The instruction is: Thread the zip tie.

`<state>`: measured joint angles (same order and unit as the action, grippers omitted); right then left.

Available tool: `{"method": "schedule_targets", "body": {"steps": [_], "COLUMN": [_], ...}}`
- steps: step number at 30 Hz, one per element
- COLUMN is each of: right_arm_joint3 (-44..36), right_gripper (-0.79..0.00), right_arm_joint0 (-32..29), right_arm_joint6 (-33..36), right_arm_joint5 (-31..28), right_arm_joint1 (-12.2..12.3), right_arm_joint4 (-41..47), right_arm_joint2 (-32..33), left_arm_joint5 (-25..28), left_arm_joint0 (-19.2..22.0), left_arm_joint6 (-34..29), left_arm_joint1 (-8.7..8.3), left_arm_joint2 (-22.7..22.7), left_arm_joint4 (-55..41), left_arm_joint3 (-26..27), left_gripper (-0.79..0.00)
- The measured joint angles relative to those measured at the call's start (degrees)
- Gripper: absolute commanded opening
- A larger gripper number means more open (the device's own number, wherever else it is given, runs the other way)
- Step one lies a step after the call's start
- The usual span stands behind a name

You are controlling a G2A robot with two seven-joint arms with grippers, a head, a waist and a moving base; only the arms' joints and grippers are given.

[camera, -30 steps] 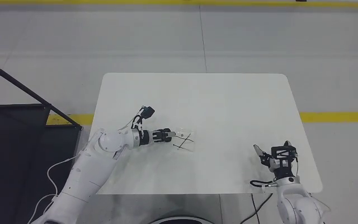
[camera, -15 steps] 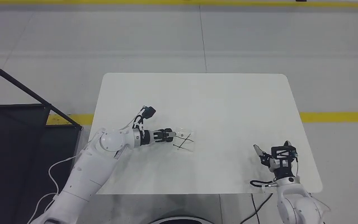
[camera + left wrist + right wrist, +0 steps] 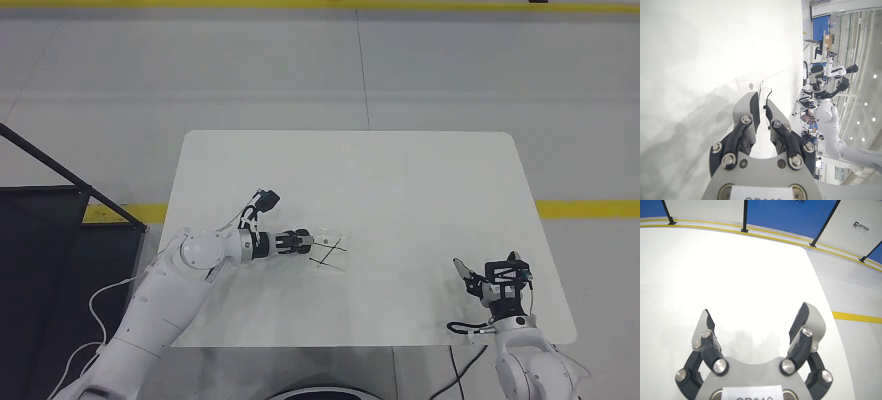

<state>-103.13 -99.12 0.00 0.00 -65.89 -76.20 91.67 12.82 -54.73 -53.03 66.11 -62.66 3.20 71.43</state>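
Left gripper: fingers nearly together, closing on a thin black plastic zip tie whose free end projects beyond the fingertips. A clear plastic stand with black zip ties is just ahead on the white table. Right gripper: fingers wide apart, well away from the ties.

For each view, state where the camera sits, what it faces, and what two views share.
Top view: above the arms, looking down on the table; both arms, left gripper at the zip tie, right gripper near an edge.
Left wrist view: on that wrist, looking along the tabletop; own gripper.
Right wrist view: on that wrist, facing across the table; own open gripper.
Shared: top and left wrist show the zip tie.
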Motion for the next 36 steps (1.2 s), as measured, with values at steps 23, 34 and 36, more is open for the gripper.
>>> {"method": "schedule_targets", "body": {"steps": [23,34,36], "right_arm_joint3": [0.0,0.0,0.0], "right_gripper": [0.0,0.0,0.0], "right_arm_joint0": [0.0,0.0,0.0], "right_arm_joint6": [0.0,0.0,0.0], "right_arm_joint5": [0.0,0.0,0.0], "right_arm_joint1": [0.0,0.0,0.0], "right_arm_joint4": [0.0,0.0,0.0], "right_arm_joint2": [0.0,0.0,0.0], "left_arm_joint5": [1.6,7.7,8.5], "left_arm_joint0": [-0.3,-2.8,-3.0], "left_arm_joint6": [-0.7,-4.6,-5.5], "left_arm_joint1": [-0.48,-1.75,-2.0], "left_arm_joint2": [-1.0,-5.2,-5.9], "left_arm_joint4": [-1.9,-6.6,-7.2], "left_arm_joint3": [0.7,4.1,4.7], "left_gripper": [-0.785,-0.785,-0.785]}}
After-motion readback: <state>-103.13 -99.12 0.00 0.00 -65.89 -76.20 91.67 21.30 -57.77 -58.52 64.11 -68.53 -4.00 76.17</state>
